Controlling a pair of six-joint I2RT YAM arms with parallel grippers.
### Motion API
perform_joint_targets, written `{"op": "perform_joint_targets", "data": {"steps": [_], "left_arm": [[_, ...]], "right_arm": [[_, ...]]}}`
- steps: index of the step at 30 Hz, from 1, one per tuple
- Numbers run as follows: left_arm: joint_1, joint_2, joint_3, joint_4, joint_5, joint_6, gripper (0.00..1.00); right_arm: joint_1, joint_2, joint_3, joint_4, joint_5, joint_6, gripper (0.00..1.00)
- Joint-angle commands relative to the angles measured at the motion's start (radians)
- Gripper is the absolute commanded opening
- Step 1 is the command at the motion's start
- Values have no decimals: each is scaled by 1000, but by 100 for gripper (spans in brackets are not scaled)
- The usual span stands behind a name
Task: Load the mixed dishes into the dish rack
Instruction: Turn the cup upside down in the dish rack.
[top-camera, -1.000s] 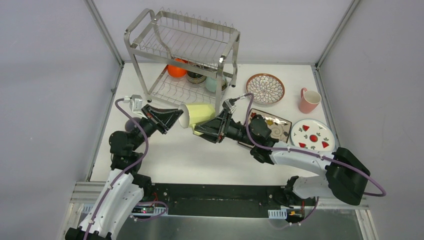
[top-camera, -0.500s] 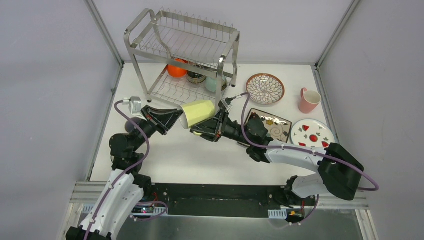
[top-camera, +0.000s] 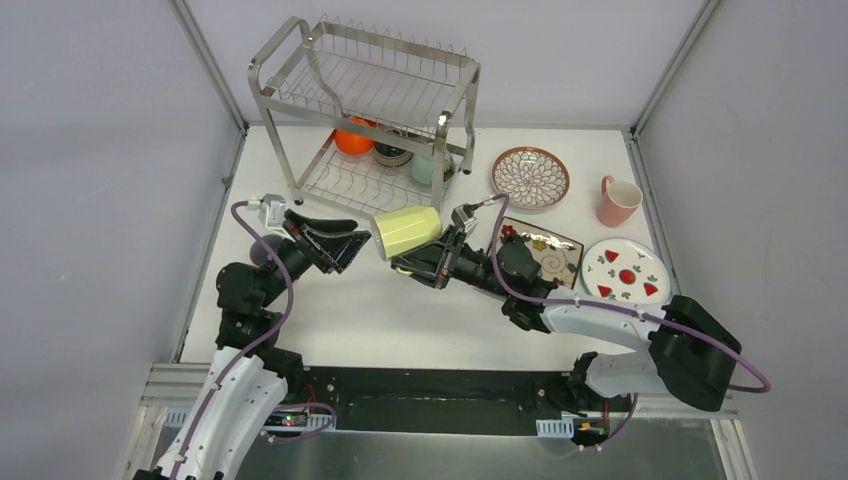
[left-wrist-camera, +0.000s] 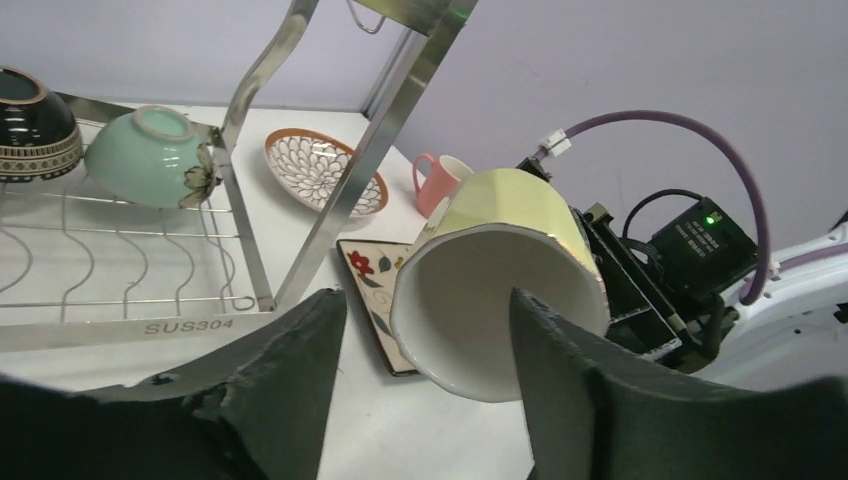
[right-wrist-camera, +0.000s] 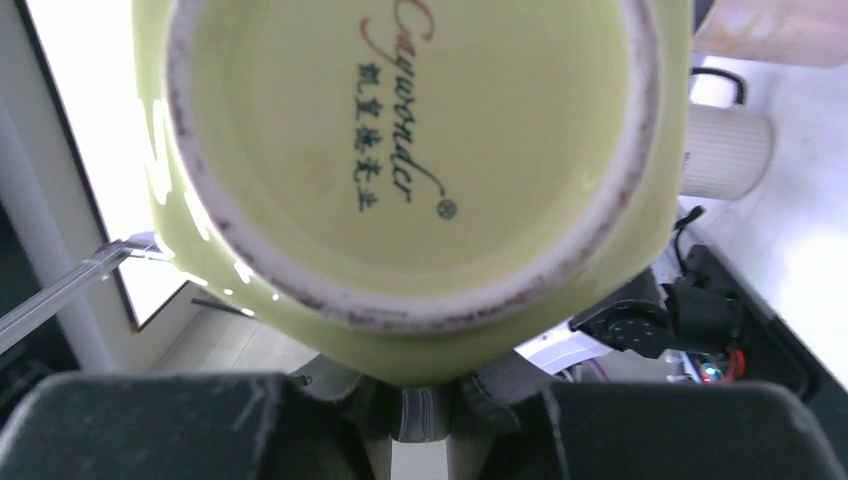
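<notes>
The yellow-green mug (top-camera: 407, 231) hangs on its side above the table, in front of the dish rack (top-camera: 370, 90). My right gripper (top-camera: 412, 258) is shut on the mug's handle; the right wrist view shows its base (right-wrist-camera: 410, 170) pressed over the gripper (right-wrist-camera: 425, 410). My left gripper (top-camera: 352, 245) stands open just left of the mug's mouth, apart from it. In the left wrist view the mug's white inside (left-wrist-camera: 500, 270) faces the open left gripper (left-wrist-camera: 428, 300). An orange bowl (top-camera: 353, 140), a dark bowl (top-camera: 392, 152) and a mint bowl (top-camera: 425, 168) sit on the rack's lower shelf.
Right of the rack lie the petal-pattern plate (top-camera: 530, 177), the pink mug (top-camera: 618, 201), the square floral plate (top-camera: 548, 250) under my right arm, and the white red-marked plate (top-camera: 625, 270). The rack's steel post (left-wrist-camera: 330, 170) stands close to the left gripper.
My left gripper has opened and is now clear of the mug's rim. The right gripper has closed on the mug's handle and now carries it alone, shifted slightly right.
</notes>
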Motion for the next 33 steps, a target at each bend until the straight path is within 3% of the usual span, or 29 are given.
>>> {"op": "perform_joint_targets", "data": {"steps": [1,2,4,5,12,22,27,33], "left_arm": [[-7,-9,83,-165,-22,94,67],[-7,-9,89,-182,-22,102,73],[-7,-10,95,-208,-25,117,95],[-7,-12,96,-219,-27,122,99],[-7,35,187,-459,-44,214,99],[-7,163,318,-723,-187,297,99],[-6,204,392,-882,-488,282,99],[-7,213,434,-947,-567,353,99]], "right_arm": [[-15,-118,11,-42,70,-114,0],[-17,-133,15,-98,74,-127,0],[-21,-165,28,-206,89,-194,0],[-21,-180,35,-258,119,-244,0],[-20,-267,49,-556,158,-397,0],[-21,-411,162,-1053,407,-841,0],[-28,-428,210,-1167,551,-939,0],[-114,-377,255,-1151,561,-1035,0]]}}
